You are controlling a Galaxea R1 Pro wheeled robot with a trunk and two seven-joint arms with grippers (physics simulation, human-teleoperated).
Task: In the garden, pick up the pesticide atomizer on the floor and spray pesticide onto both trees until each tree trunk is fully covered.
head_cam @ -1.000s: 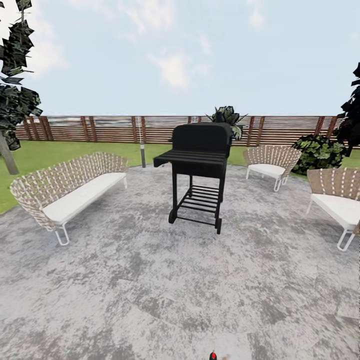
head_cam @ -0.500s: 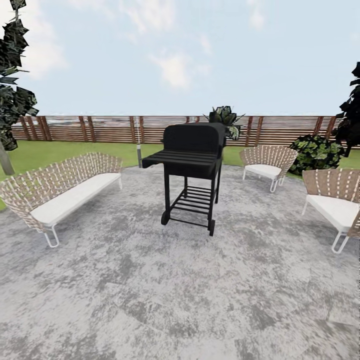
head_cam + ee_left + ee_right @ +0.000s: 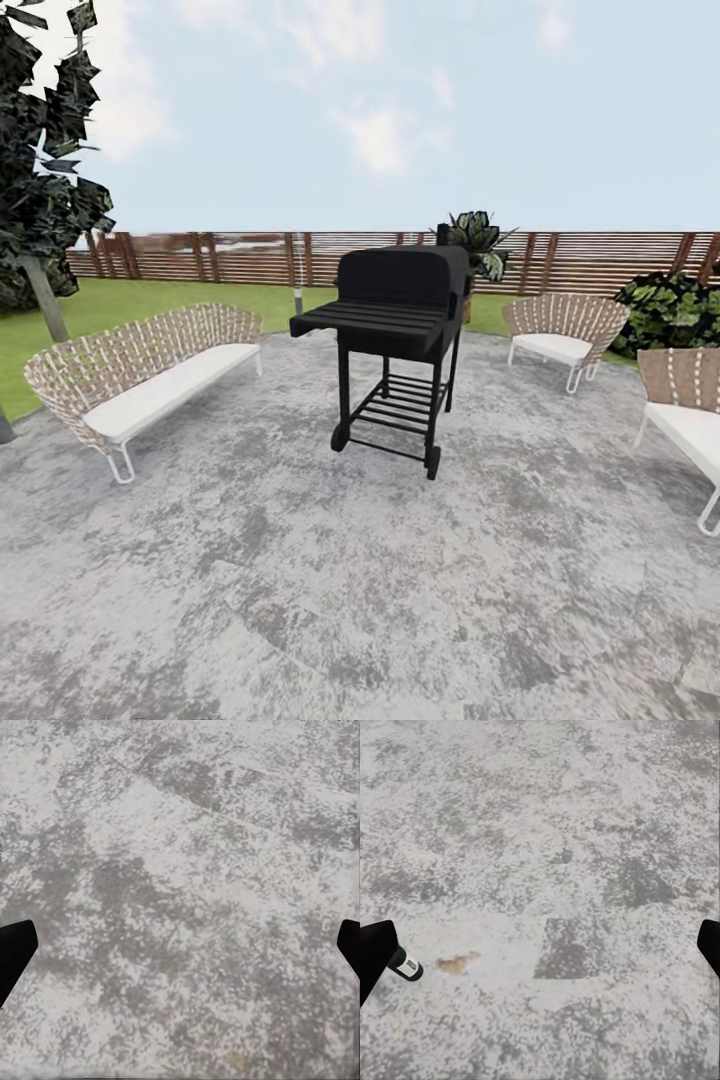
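The pesticide atomizer is not plain to see, but a tree is in view at the left. My left gripper hangs open over grey speckled paving, its dark fingertips far apart at the picture's edges. My right gripper is just as wide open above the same paving. A small dark cylinder with a pale band lies right by one of its fingertips. I cannot tell what that cylinder is or whether it touches the finger. Green lawn lies beyond the paved patch, up to the brown slat fence.
A black grill on wheels stands mid-patio ahead. A woven sofa is at the left, woven chairs at the right and far right. A black-foliaged thin tree and a dark bush flank the patio.
The whole head picture has shifted sideways, so the camera has turned. A small red spot at the bottom edge one second ago is no longer in the head view.
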